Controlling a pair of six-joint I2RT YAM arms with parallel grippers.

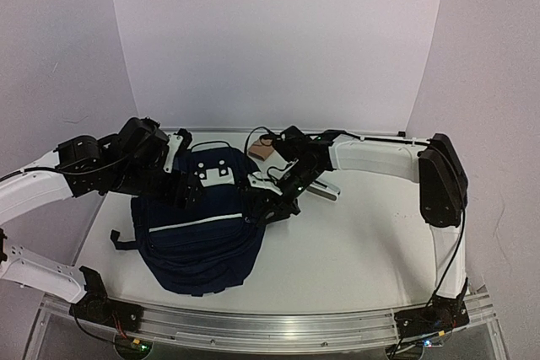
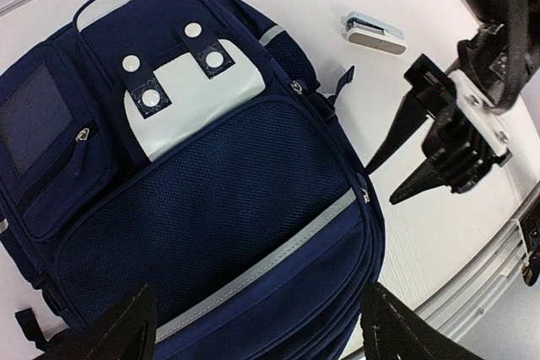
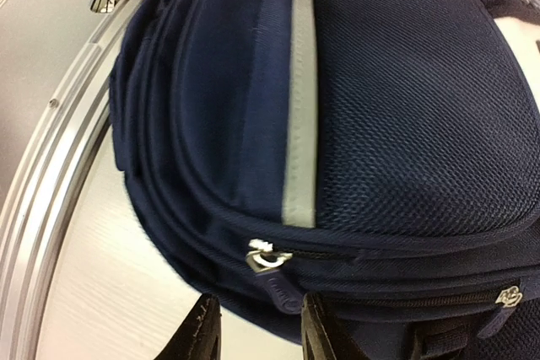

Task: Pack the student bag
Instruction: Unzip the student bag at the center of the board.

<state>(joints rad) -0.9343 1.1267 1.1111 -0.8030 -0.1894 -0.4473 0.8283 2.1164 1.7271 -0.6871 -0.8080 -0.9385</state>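
Observation:
The student bag (image 1: 202,229) lies flat on the white table, a navy backpack with a grey stripe (image 2: 270,259) and a white patch (image 2: 198,94). My left gripper (image 2: 261,335) hovers open over the bag's front, its fingertips (image 2: 126,326) wide apart and touching nothing. At the bag's right side my right gripper (image 3: 260,301) has narrowed jaws with a gap between them. A navy zipper pull (image 3: 283,274) with a silver slider hangs just above those fingertips (image 3: 314,309), close to the right one, and is not pinched. From the left wrist view the right gripper (image 2: 405,162) points at the bag's edge.
A white and grey stapler-like object (image 2: 374,33) lies on the table behind the right arm. A tan wallet-like item (image 1: 261,151) sits just beyond the bag's top. An aluminium rail (image 1: 278,326) runs along the near table edge. White walls enclose the back and sides.

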